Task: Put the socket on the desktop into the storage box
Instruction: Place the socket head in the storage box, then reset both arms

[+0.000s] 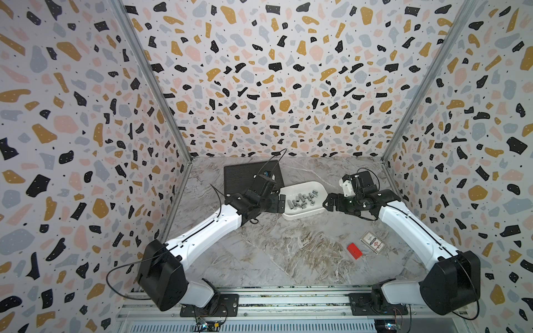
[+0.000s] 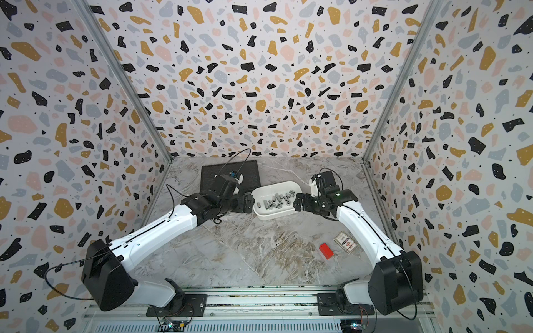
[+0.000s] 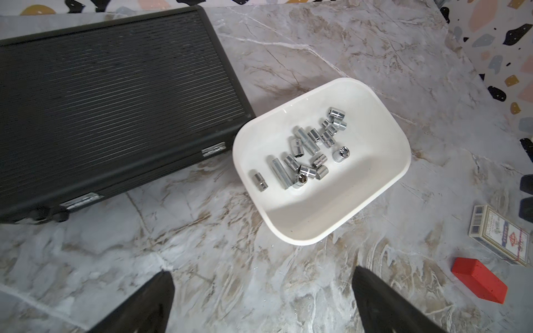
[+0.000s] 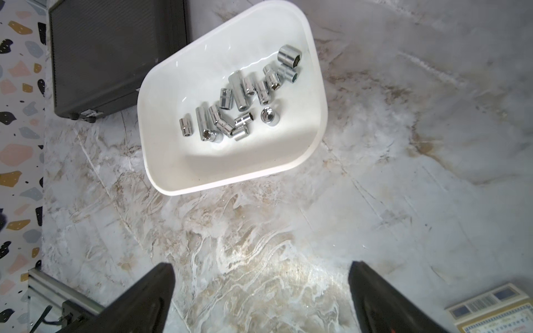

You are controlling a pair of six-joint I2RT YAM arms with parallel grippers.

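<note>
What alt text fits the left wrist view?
White storage box on the marble desktop holding a cluster of chrome sockets; none show on the desktop itself. A closed black ribbed case lies beside it, a red block and a card box sit apart, and the left gripper hangs open over bare desktop.

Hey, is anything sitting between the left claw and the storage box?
Nothing visible. Only bare desktop lies between the open left claw and the storage box; the black case sits beside it.
</note>
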